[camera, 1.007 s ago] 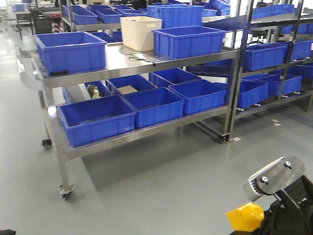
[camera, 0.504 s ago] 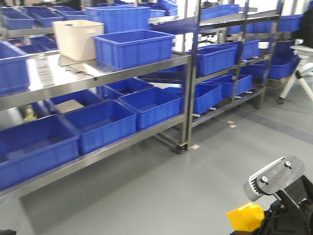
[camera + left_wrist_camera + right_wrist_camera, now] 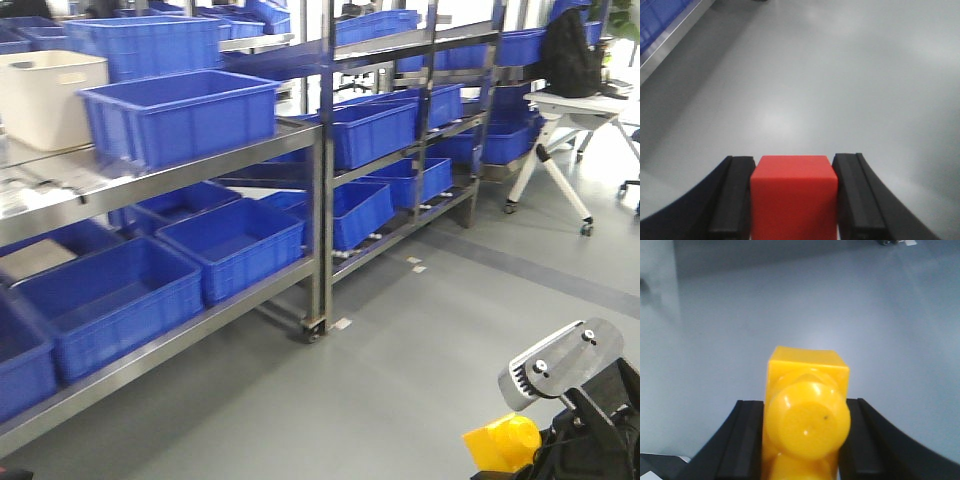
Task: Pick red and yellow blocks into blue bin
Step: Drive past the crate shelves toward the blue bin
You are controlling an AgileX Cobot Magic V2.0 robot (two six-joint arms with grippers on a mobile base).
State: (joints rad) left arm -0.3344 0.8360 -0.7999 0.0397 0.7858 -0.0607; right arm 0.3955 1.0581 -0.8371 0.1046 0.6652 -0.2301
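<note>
In the left wrist view my left gripper (image 3: 794,162) is shut on the red block (image 3: 792,197), a plain cube wedged between the two black fingers above bare grey floor. My right gripper (image 3: 805,407) is shut on the yellow block (image 3: 807,405), whose round stud faces the camera. The front view shows that yellow block (image 3: 503,442) at the bottom right, beside the right arm (image 3: 590,420). Several blue bins sit on the steel racks, one on the upper shelf (image 3: 180,100). I cannot tell which one is the task's blue bin. The left gripper is out of the front view.
Steel racks (image 3: 318,250) run along the left and back, loaded with blue bins and a cream tub (image 3: 45,95). A white-legged table (image 3: 560,150) with a black bag stands at the far right. Grey floor (image 3: 400,360) lies between me and the racks.
The front view has swung right: the racks and cream tub slid left, and the white-legged table came into view. The right arm and yellow block kept their place in the frame.
</note>
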